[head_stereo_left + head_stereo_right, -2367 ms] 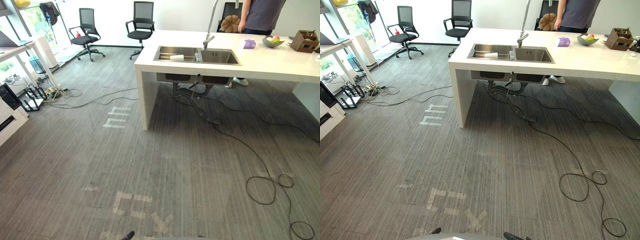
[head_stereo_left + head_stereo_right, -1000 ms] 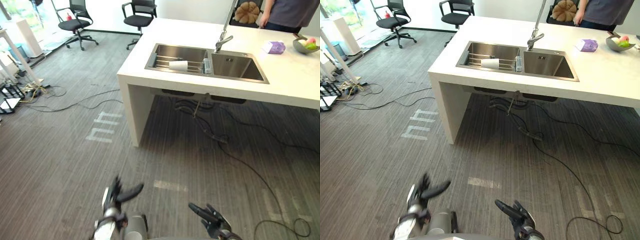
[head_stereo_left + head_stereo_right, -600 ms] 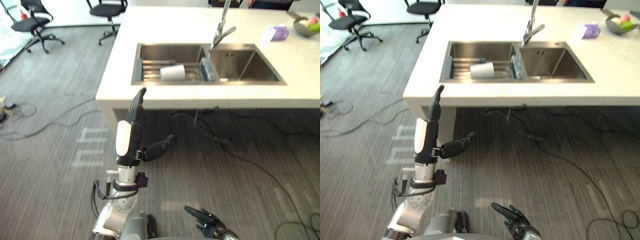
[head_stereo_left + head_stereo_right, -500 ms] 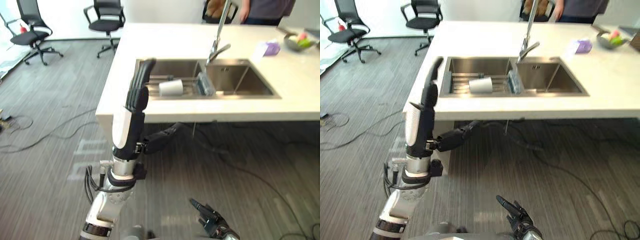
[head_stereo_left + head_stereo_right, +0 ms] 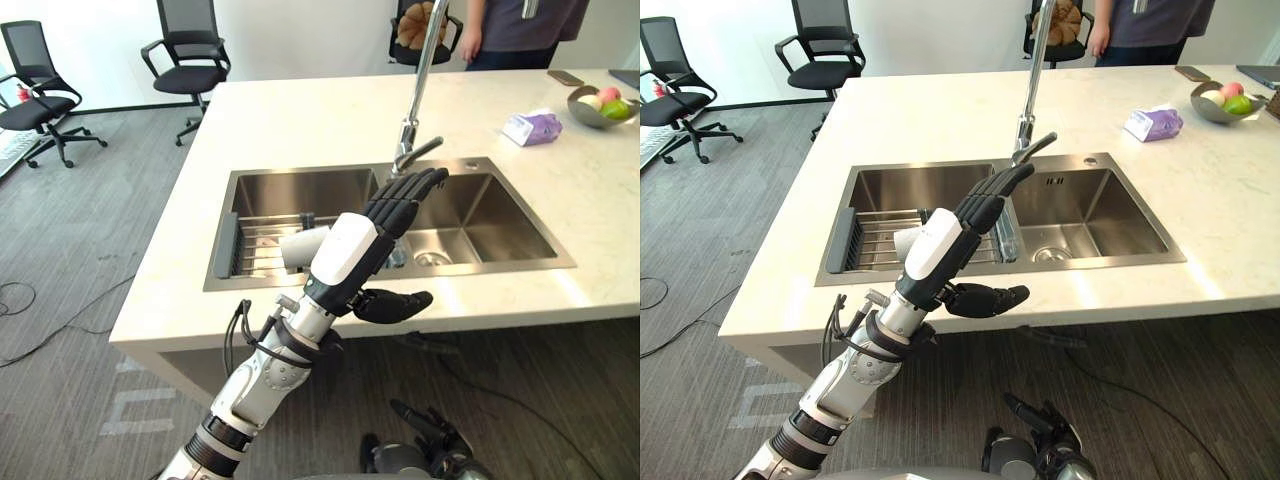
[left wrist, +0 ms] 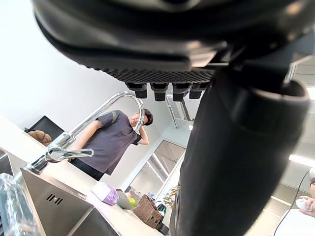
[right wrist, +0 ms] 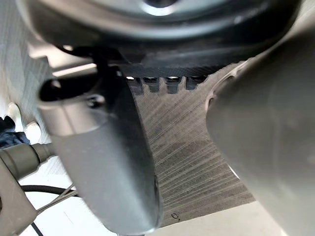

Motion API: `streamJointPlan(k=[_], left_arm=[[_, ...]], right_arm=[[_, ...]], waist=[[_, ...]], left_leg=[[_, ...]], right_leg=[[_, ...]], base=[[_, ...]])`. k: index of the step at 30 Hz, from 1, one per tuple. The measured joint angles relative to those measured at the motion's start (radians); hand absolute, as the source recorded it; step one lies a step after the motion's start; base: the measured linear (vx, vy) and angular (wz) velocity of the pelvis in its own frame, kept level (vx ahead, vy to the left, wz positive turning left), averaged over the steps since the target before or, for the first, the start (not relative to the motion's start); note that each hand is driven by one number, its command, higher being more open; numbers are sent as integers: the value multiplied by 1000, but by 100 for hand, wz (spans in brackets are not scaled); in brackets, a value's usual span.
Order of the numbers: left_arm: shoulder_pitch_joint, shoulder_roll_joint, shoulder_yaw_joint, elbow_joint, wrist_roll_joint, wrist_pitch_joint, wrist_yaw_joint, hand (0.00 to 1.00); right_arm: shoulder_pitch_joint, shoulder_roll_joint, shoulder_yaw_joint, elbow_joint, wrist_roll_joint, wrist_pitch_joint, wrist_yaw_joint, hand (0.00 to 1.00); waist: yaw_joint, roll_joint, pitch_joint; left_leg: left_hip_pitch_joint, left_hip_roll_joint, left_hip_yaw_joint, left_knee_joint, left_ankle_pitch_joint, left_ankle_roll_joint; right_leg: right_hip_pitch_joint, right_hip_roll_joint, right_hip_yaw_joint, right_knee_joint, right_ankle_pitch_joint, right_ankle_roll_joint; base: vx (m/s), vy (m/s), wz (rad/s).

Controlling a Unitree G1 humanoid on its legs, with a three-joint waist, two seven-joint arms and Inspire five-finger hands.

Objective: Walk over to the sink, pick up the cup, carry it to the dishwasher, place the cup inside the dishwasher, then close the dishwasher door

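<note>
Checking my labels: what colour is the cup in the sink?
White cup; best in left eye view.

Left arm (image 5: 262,378) up and reaching forward; left hand (image 5: 352,250) flat, fingers (image 5: 408,192) straight, thumb splayed to the side, nothing in it. Right hand (image 5: 438,438) hangs low near the body, fingers loosely extended, empty.
</note>
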Motion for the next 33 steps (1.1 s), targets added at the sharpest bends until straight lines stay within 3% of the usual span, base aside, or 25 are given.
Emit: streamJointPlan(k=[4,5,6,7,8,9,10,11,12,16,20,24,33], left_arm=[[-9,18,0,-4,-6,97,-13,100],[-9,24,1,0,-5,139,-23,100],[-10,35,3,6,-3,179,-30,100],[-10,36,2,13,-3,197,-33,100],[-10,45,9,21,-3,224,-42,100],[-16,63,25,25,-4,239,-50,100],[-30,65,32,35,-4,242,-53,100],[-69,78,41,60,-6,248,-63,100],[-98,99,41,83,-6,253,-70,100],[-220,155,36,149,-7,298,-119,100],[-294,182,36,245,-24,386,-164,100],[-339,220,6,331,-39,475,-229,100],[-369,238,4,453,-44,552,-248,100]], right_arm=[[3,-19,13,-9,-25,31,10,100],[5,-33,28,-17,-31,47,12,100],[10,-30,37,-23,-39,59,12,100],[13,-33,37,-22,-42,62,12,100],[10,-43,37,-13,-61,65,12,100],[2,-48,37,7,-72,66,12,100],[0,-52,33,18,-71,64,12,100],[-7,-65,33,29,-64,61,11,100],[-11,-67,31,36,-64,64,9,100],[-11,-70,32,42,-74,65,20,100],[2,-74,40,50,-80,83,28,100],[-1,-89,85,54,-111,107,31,100],[-4,-98,120,46,-103,120,19,100]], waist=[[5,9,-14],[7,17,-8],[-4,-8,-6],[-12,-6,-6],[-13,-6,-2],[-8,-10,-1],[-8,-3,-3],[-7,13,-1],[-18,14,-4],[-57,19,-6],[-91,16,-3],[-115,13,0],[-125,4,5]], left_leg=[[-13,20,22,16,-33,14],[-28,31,18,50,-44,28],[-73,27,16,165,-58,50],[-102,34,16,230,-59,52],[-152,48,19,335,-47,77],[-151,33,19,288,-58,83],[-141,22,16,204,-44,72],[-110,5,9,74,24,10],[-66,-15,19,-14,69,1],[-77,-39,20,-77,101,11],[-66,-55,38,-105,104,16],[-54,-58,45,-120,104,16],[-50,-67,51,-118,104,17]], right_leg=[[-2,22,6,-27,-14,1],[-6,21,7,20,-31,18],[2,-1,0,38,-72,-5],[19,-2,-9,17,-69,-10],[60,-8,-15,-40,-47,-22],[79,-17,-7,-68,-27,-13],[80,-19,-8,-70,-22,-17],[81,-14,-5,-71,-22,-8],[94,-17,1,-97,-12,8],[112,-23,0,-215,60,19],[153,-19,14,-329,129,24],[154,-16,23,-337,136,29],[155,-25,38,-344,147,36]], base=[[6,-11,-11],[3,15,30],[16,-17,41],[45,-9,54],[24,-43,24],[27,-11,13],[22,25,-7],[50,66,-11],[51,78,-8],[14,61,0],[45,69,-13],[19,32,-10],[-61,6,-2]])
